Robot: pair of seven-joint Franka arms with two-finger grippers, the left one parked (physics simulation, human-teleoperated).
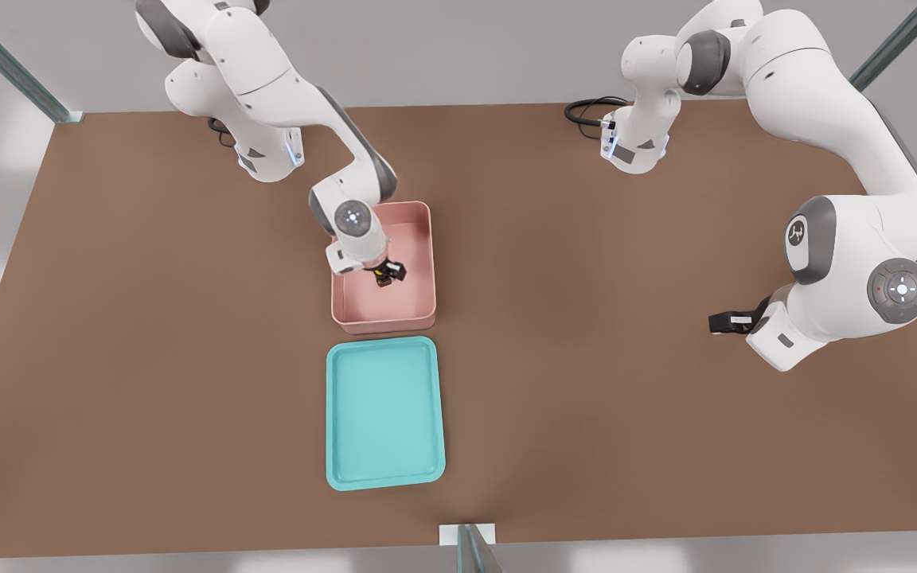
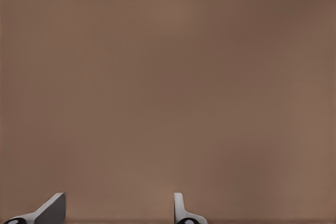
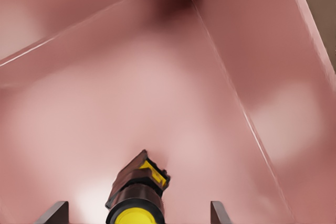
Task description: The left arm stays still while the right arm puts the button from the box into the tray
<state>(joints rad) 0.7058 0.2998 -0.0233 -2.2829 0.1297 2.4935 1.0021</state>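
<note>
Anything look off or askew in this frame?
No: the button stands upright on the floor of the pink box, yellow top up. The pincer is down inside the box around it, open. The teal tray sits square and holds nothing. No spill or damage shows.

Yellow-topped button (image 3: 137, 192) inside pink box (image 1: 419, 263)

White jointed working arm (image 1: 267, 87), grey at the joints.
Smooth glossy shells with dark grey elbow bands; round grey wrist cap (image 1: 352, 216) with a lit white centre; blue glow on the base (image 1: 293, 151); black cable (image 1: 220, 131) curling behind; black pincer (image 1: 385, 274) under the white hand, pale grey fingertips (image 3: 55, 212).
</note>
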